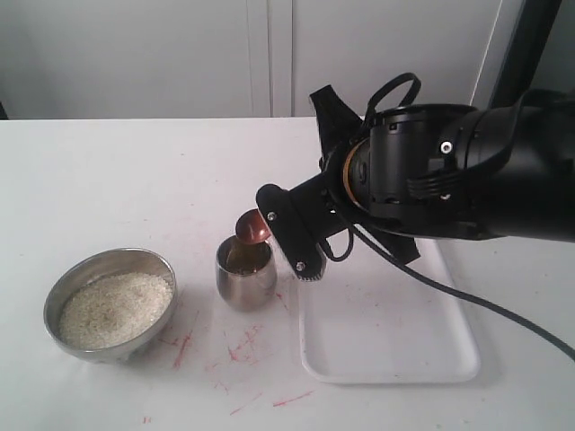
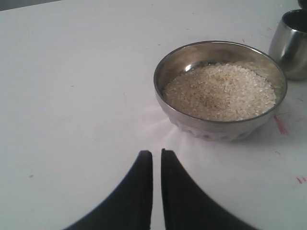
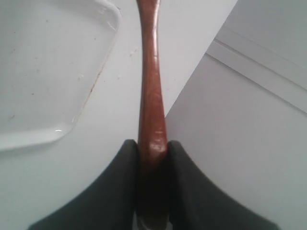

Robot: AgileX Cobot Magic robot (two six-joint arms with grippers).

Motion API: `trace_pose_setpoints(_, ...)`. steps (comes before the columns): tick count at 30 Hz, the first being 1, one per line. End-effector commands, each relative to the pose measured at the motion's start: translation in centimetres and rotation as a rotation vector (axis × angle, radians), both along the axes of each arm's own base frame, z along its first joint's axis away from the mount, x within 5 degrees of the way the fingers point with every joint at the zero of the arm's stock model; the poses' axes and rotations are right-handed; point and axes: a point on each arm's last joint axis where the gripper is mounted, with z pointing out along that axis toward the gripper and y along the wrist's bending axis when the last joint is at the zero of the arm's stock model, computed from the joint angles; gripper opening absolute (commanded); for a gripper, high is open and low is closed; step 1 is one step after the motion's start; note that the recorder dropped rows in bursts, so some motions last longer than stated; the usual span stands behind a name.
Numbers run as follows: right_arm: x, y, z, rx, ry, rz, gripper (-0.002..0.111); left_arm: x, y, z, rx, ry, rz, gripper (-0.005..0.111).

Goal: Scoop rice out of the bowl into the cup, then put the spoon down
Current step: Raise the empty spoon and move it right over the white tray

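The wide steel bowl (image 1: pixel 110 303) holds white rice (image 1: pixel 114 308) at the table's front left; it shows too as the bowl (image 2: pixel 220 89) with rice (image 2: pixel 220 92) in the left wrist view. The small steel cup (image 1: pixel 245 272) stands just right of it, cup (image 2: pixel 291 44). My right gripper (image 1: pixel 286 235) is shut on the reddish-brown wooden spoon (image 3: pixel 152 96), whose head (image 1: pixel 252 228) hangs turned over the cup's mouth. In its wrist view the right gripper (image 3: pixel 153 146) pinches the handle. My left gripper (image 2: pixel 157 154) is nearly shut and holds nothing, low over the table near the bowl.
A white rectangular tray (image 1: pixel 386 328) lies right of the cup, under the right arm; its corner tray (image 3: pixel 48 72) shows in the right wrist view. Red marks (image 1: pixel 243 346) stain the tabletop in front of the cup. A black cable (image 1: pixel 467 301) trails over the tray.
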Motion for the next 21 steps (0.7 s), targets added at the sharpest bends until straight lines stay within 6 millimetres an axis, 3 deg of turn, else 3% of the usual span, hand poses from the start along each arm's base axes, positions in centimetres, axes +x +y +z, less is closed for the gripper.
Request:
trace_pose_setpoints(1,0.0,0.1,0.0,0.146,-0.01,-0.096,0.001,0.0,0.0,0.2,-0.012,-0.006,0.001,0.014)
trace_pose_setpoints(13,-0.9,-0.7,1.4,0.778,-0.032,-0.583,0.001,0.0,0.0,0.2,-0.012,-0.006,0.001,0.014)
trace_pose_setpoints(17,-2.0,-1.6,2.2,0.924,0.006,-0.757,0.001,0.0,0.0,0.2,-0.012,-0.006,0.001,0.014)
trace_pose_setpoints(21,-4.5,-3.1,4.9,1.075,0.056,-0.87,0.001,0.0,0.0,0.2,-0.012,-0.006,0.001,0.014)
